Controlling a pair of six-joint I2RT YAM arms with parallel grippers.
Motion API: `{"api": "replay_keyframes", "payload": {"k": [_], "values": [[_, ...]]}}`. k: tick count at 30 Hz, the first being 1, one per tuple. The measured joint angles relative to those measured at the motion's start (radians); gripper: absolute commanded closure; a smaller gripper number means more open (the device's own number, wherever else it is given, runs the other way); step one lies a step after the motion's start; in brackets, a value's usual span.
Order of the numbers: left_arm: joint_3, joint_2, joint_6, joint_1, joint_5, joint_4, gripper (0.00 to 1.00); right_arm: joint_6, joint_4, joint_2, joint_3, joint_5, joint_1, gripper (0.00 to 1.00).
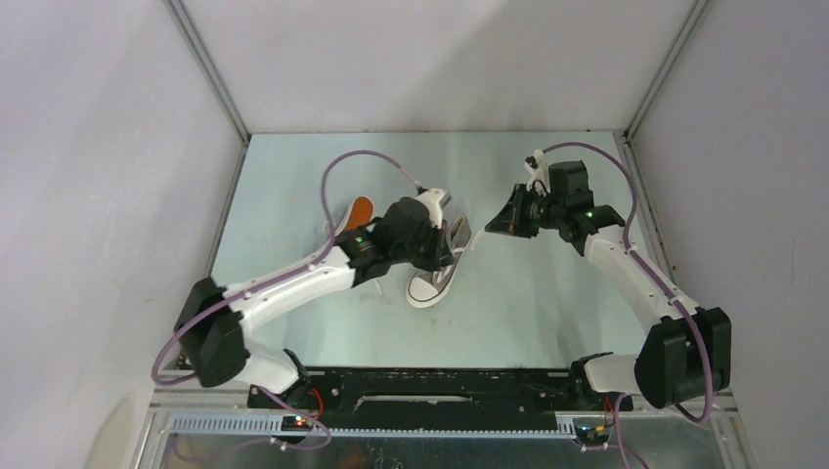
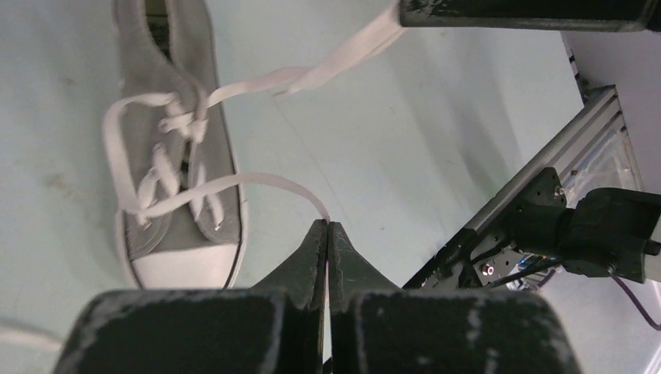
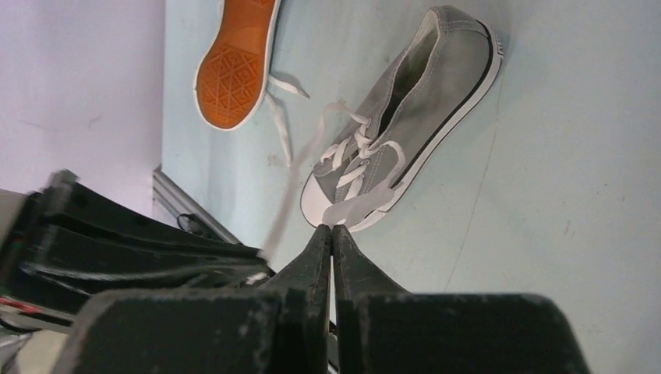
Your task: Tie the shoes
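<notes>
Pinched in left gripper (image 2: pixel 327 227), fingers pressed together: lace (image 2: pixel 249 178) end; other end likewise in right gripper (image 3: pixel 331 231).
Held apart, probably to cinch knot on upright shoe (image 2: pixel 218 179), near table centre; farther, second shoe (image 3: pixel 234 62) sole-out, laces loose.

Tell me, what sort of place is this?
Probably a robot lab's test booth. Plain white walls in a metal frame close in a pale green table, two cabled robot arms are mounted at its near edge, and two small shoes lie there as practice pieces.
</notes>
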Motion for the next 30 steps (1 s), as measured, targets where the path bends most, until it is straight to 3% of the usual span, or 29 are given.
{"api": "replay_keyframes", "payload": {"k": [10,12,15,17,22,30], "values": [[0.085,0.281,0.032,-0.143,-0.126,0.096,0.99,0.091,0.018,0.061,0.018,-0.116,-0.053,0.99],[0.083,0.325,0.031,-0.151,-0.146,0.117,0.88,0.101,0.024,0.066,0.021,-0.128,-0.053,0.98],[0.074,0.354,0.023,-0.152,-0.166,0.142,0.59,0.106,0.030,0.075,0.026,-0.140,-0.048,0.98],[0.061,0.349,0.020,-0.151,-0.180,0.159,0.49,0.107,0.027,0.080,0.026,-0.140,-0.045,0.98],[-0.003,0.260,0.026,-0.140,-0.189,0.158,0.37,0.101,0.016,0.084,0.026,-0.139,-0.037,0.98],[-0.127,-0.020,0.021,0.010,-0.084,0.142,0.38,0.072,-0.032,0.083,0.025,-0.120,0.017,0.97]]}}
